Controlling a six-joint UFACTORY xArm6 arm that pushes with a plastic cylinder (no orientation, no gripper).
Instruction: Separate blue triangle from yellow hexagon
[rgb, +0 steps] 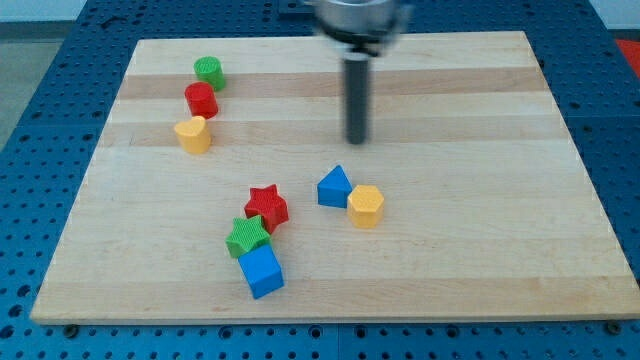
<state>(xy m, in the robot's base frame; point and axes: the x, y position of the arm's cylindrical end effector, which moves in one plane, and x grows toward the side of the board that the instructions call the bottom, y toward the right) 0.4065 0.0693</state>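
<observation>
Blue triangle block sits near the middle of our wooden board, touching the yellow hexagon block at its lower right. Our tip seems to stand just above them, apart, gripping nothing. A red star block lies leftward.

The arm shows only its lowest part at the view's top: a wide, round housing, silvery grey with a darker underside, blurred and cut off by the frame's edge. From its middle hangs the rod, a straight cylinder of dark grey, nearly black, smooth and even in width along its whole length (a faint lighter sheen runs down one side). My tip is a plain, flat, blunt end of the same dark colour, with no markings, screws or cables that can be made out.
</observation>
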